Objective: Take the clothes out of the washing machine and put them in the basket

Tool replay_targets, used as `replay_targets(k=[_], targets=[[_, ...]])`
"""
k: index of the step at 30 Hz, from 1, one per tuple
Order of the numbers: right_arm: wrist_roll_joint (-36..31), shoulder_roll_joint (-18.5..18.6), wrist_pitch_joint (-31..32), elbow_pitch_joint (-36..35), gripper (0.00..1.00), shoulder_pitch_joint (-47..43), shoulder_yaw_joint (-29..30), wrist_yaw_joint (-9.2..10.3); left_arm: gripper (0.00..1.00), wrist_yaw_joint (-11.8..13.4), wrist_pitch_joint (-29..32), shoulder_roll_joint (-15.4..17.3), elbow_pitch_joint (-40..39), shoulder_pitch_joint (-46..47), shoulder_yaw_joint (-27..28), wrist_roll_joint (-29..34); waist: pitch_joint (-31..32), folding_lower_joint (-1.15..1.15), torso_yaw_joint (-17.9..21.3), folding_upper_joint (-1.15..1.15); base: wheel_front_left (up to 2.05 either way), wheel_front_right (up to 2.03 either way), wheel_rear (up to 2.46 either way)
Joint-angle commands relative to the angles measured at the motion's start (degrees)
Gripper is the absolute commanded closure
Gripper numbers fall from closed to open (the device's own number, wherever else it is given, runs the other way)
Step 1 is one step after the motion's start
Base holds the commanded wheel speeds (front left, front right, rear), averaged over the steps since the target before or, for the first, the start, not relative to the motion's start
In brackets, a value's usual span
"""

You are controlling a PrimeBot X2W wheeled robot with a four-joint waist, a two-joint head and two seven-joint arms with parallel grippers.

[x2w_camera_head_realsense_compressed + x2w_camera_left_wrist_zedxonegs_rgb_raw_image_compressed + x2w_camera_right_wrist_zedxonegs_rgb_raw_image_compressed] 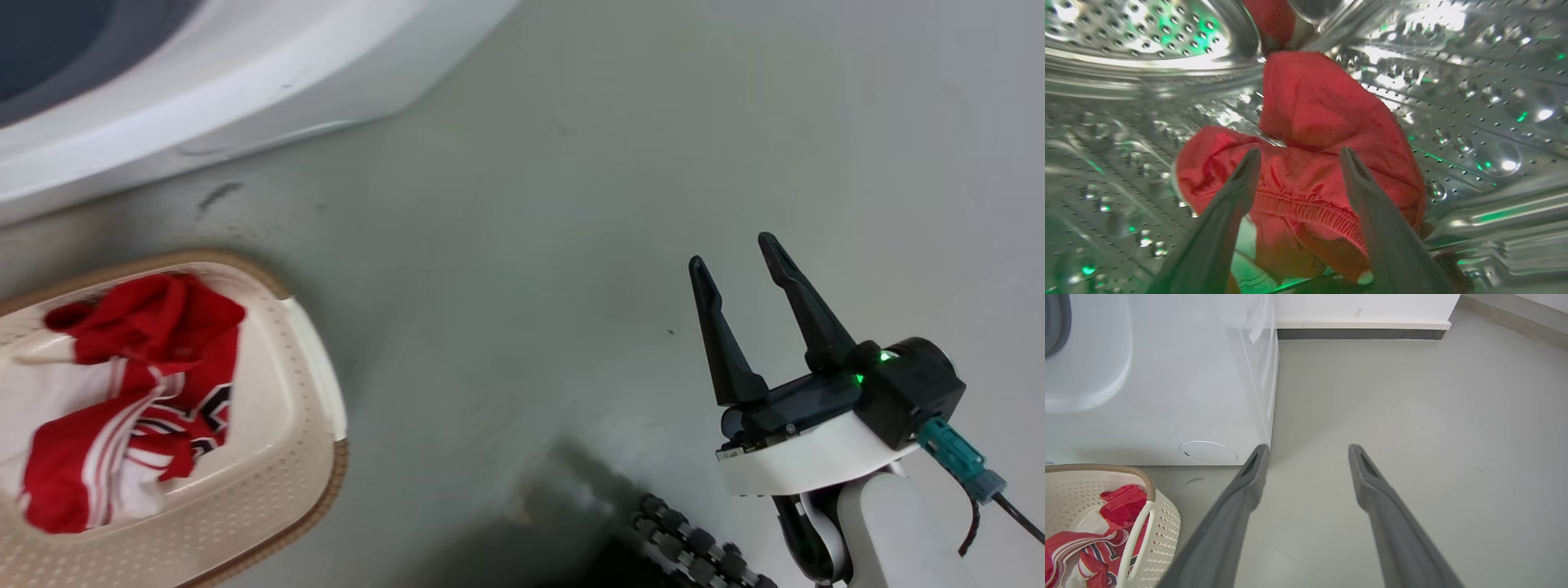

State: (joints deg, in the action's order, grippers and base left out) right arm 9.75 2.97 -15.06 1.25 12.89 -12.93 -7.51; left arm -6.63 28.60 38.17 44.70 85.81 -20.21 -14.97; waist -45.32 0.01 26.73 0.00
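Note:
Inside the washing machine's perforated steel drum [1474,102] lies a crumpled red garment [1314,134]. My left gripper [1300,157] is open in the left wrist view, its two fingers spread just in front of that garment's ribbed hem. The white washing machine [204,82] shows at the head view's top left and stands as a white front [1167,396] in the right wrist view. The cream basket [277,457] with a brown rim holds red and white clothes [139,392], also the clothes [1090,543] in the basket [1163,526]. My right gripper [747,269] hangs open over bare floor, right of the basket.
Grey floor [531,245] stretches between the basket and my right arm. A white wall with a dark skirting strip [1359,333] runs behind the machine. A dark ribbed cable chain [694,547] lies at the head view's bottom edge.

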Motion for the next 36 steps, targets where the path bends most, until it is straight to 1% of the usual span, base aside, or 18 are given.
replay_targets(k=[1,3,7,13,16,24,25,26,30,36], targets=[[0.4,-0.17,-0.17,-0.4,0.0,0.35,-0.2,0.04,0.0,-0.23,0.65,0.09,0.4,1.08,-0.31,0.29,-1.97,-0.01,2.04,0.0,0.0,0.0,0.0],[0.58,-0.17,-0.17,-0.54,0.0,0.33,-0.45,0.04,0.0,-0.09,2.18,0.43,1.98,3.43,-0.9,1.05,-2.45,-0.01,2.51,0.0,0.0,0.0,0.0],[0.72,-0.18,-0.17,-0.88,0.0,-0.76,-0.75,0.04,0.0,0.32,4.62,-0.28,5.37,5.99,-1.99,1.79,-3.05,-0.01,2.54,0.0,0.0,0.0,0.0],[0.62,-0.17,-0.18,-1.69,0.0,-1.48,-1.24,0.04,0.0,0.81,7.07,-0.61,10.22,6.32,-3.18,2.09,-3.26,-0.01,2.53,0.0,0.0,0.0,0.0],[0.82,-0.17,-0.17,-2.44,0.0,-1.84,-0.76,0.04,0.0,0.31,9.04,-0.54,11.94,6.35,-4.76,2.92,-3.81,-0.01,2.29,0.0,0.0,0.0,0.0],[0.97,-0.17,-0.17,-3.45,0.0,-2.27,-0.92,0.04,0.0,0.25,9.34,-1.22,14.47,6.53,-5.73,2.48,-4.52,-0.01,2.03,0.0,0.0,0.0,0.0],[0.97,-0.17,-0.17,-3.59,0.0,-2.36,-0.93,0.04,0.79,0.16,9.36,-1.29,14.67,6.63,-5.81,2.25,-4.58,-0.01,1.99,0.0,0.0,0.0,0.0],[0.93,-0.17,-0.17,-3.69,0.0,-2.46,-0.98,0.04,1.0,0.15,9.46,-1.45,14.93,6.75,-5.78,1.96,-4.63,-0.01,1.95,0.0,0.0,0.0,0.0],[0.81,-0.17,-0.17,-3.88,0.0,-2.24,-1.1,0.04,1.0,-0.09,8.79,-1.74,15.59,7.22,-5.64,0.91,-4.86,-0.01,1.83,0.0,0.0,0.0,0.0],[1.07,-0.17,-0.17,-3.53,0.0,-0.86,-1.27,0.04,1.0,-0.29,5.89,-0.72,15.85,8.46,-6.27,0.66,-4.71,-0.01,1.89,0.0,0.0,0.0,0.0]])
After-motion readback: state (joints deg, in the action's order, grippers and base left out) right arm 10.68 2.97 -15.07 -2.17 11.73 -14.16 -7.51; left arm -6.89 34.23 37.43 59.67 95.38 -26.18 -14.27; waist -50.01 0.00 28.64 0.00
